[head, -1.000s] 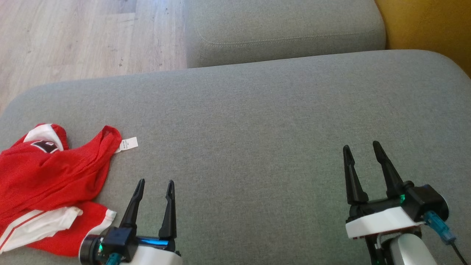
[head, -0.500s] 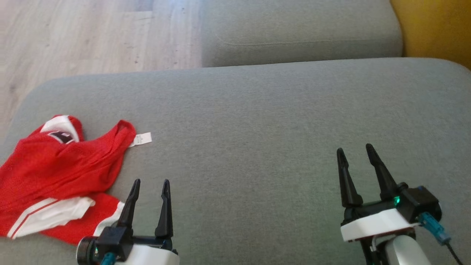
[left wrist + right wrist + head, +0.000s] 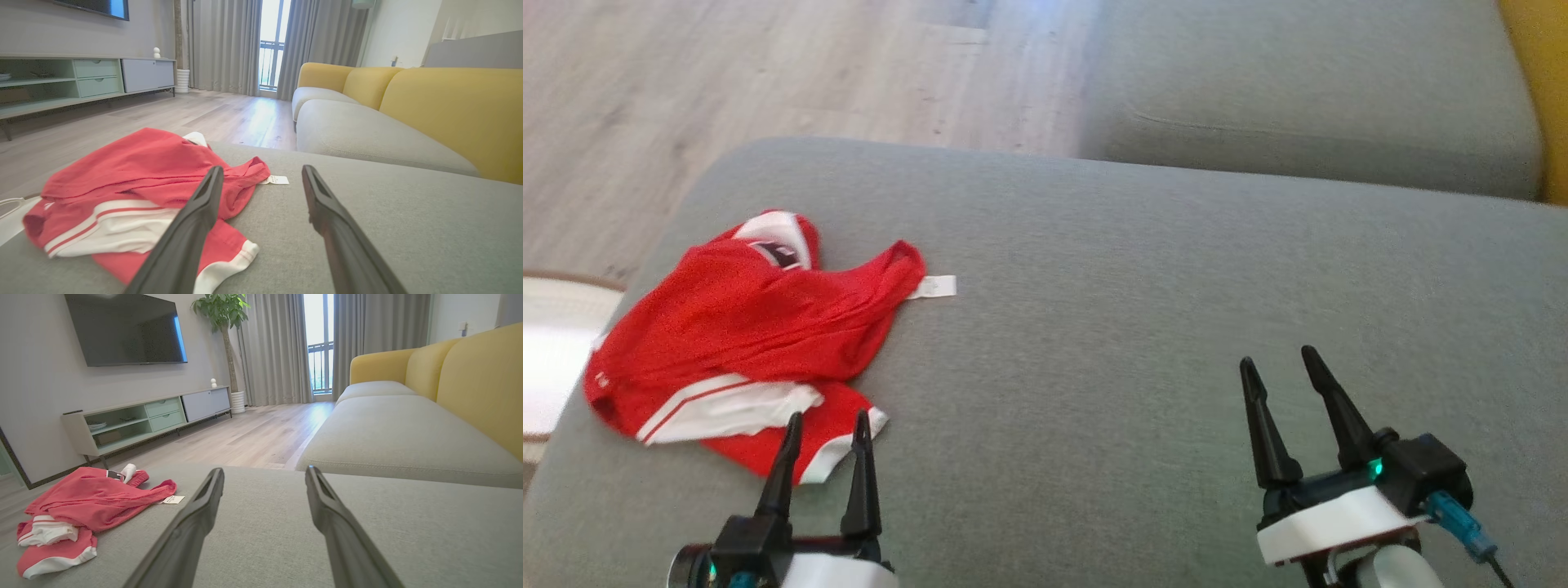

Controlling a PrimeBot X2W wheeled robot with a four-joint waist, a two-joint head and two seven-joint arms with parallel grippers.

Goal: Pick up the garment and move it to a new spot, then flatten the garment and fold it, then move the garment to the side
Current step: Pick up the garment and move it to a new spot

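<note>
A crumpled red garment with white trim and a white tag lies on the left part of the grey cushion. It also appears in the left wrist view and far left in the right wrist view. My left gripper stands open at the garment's near edge, its fingertips just over the white hem, holding nothing. In the left wrist view the left finger overlaps the cloth. My right gripper is open and empty over bare cushion far to the right.
A second grey seat cushion lies beyond, with yellow backrests on the right. Wooden floor runs past the cushion's left and far edges. A white container with a brown rim shows at the left. A TV cabinet stands by the wall.
The head camera has turned left, shifting the whole picture right. My left gripper now sits at the garment's near hem, closer than before. Both grippers stay open.
</note>
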